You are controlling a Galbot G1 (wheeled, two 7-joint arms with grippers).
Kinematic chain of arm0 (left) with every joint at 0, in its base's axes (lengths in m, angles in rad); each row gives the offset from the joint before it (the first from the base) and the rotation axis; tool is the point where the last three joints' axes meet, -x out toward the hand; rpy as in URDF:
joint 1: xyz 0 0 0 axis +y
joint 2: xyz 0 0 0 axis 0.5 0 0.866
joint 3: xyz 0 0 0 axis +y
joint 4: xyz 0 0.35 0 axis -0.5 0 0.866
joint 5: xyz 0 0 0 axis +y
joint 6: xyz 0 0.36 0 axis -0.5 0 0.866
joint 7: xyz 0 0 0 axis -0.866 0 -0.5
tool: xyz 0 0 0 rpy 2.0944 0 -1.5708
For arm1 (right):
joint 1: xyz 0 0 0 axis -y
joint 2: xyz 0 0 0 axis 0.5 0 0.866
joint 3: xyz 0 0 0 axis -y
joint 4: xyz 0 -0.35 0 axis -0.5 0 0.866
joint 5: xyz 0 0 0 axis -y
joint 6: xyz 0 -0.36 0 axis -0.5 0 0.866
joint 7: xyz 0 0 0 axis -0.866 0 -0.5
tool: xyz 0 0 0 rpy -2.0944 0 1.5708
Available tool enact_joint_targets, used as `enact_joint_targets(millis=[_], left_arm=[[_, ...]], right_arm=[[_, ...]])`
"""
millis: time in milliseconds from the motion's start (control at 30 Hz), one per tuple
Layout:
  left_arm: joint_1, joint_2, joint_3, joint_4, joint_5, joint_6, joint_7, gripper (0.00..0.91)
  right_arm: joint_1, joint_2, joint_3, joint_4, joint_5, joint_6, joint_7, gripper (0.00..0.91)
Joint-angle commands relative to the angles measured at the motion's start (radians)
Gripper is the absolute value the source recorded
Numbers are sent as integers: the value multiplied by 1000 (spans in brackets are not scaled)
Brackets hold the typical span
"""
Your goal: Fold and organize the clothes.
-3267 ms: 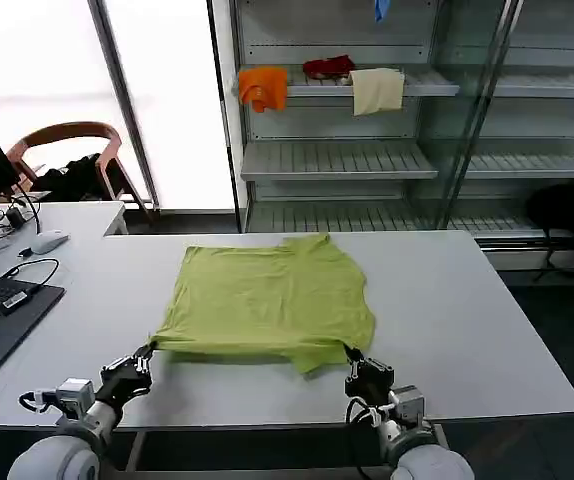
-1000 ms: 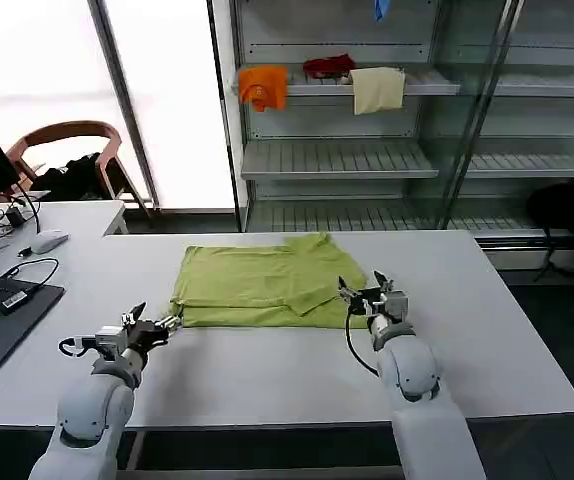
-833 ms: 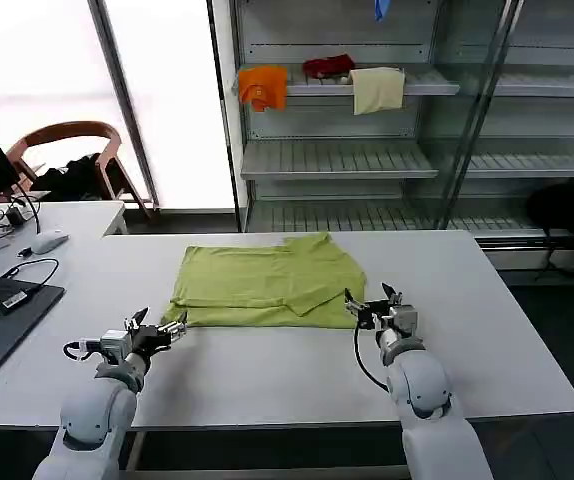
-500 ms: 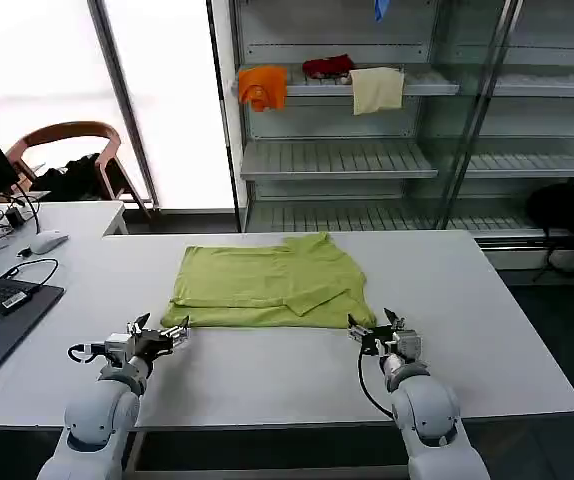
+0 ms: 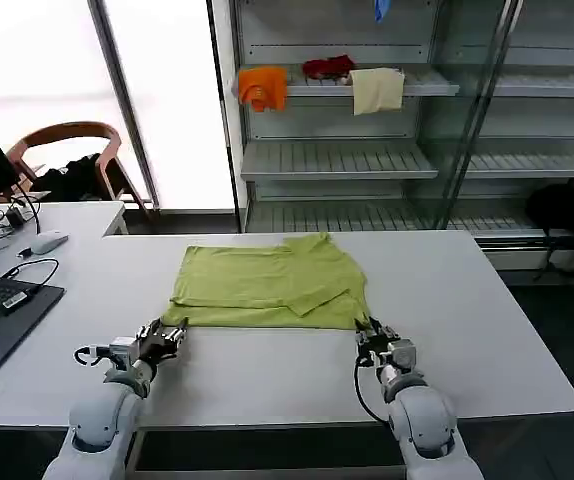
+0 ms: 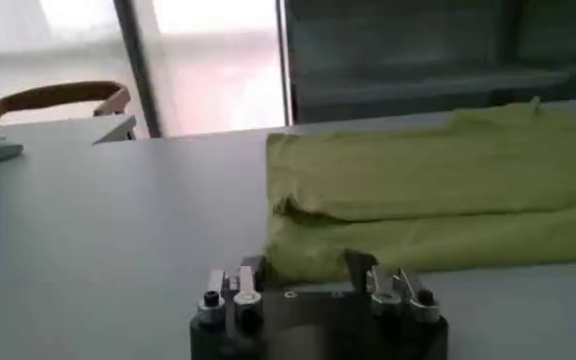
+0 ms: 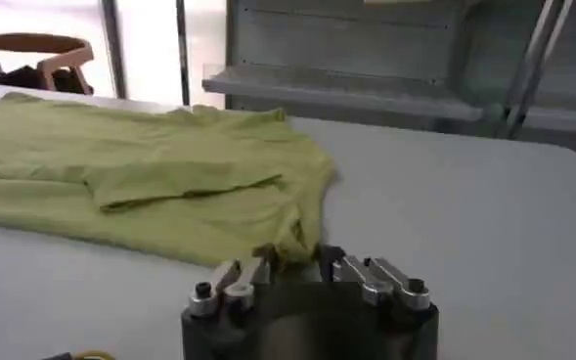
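My left gripper [image 5: 163, 336] and right gripper [image 5: 377, 335], both spread apart, sit at the near corners of the T-shirt [image 5: 267, 283]; it looks thin and limp, so I'd pinch both layers there.

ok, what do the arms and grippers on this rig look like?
Pale grey rounded arm shells. The left gripper and right gripper are black with silver metal finger mounts and bolts. A thin black cable loops beside each wrist; a yellow wire shows by the right gripper's base.

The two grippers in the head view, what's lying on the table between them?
In the head view, the folded T-shirt's near edge lies between the left gripper and right gripper; the rest of the shirt sits just beyond that stretch.
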Motion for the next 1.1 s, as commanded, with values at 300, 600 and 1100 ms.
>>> enact_joint_targets(millis=[300, 600, 1100], left_arm=[[8, -1, 7, -23, 23, -23, -16, 0], [259, 4, -84, -302, -7, 4, -13, 0], [592, -76, -158, -518, -103, 4, -207, 0]], right_arm=[[-24, -12, 1, 62, 27, -6, 0, 0], [-213, -62, 3, 266, 89, -9, 26, 0], [-476, -109, -18, 447, 90, -10, 25, 0]])
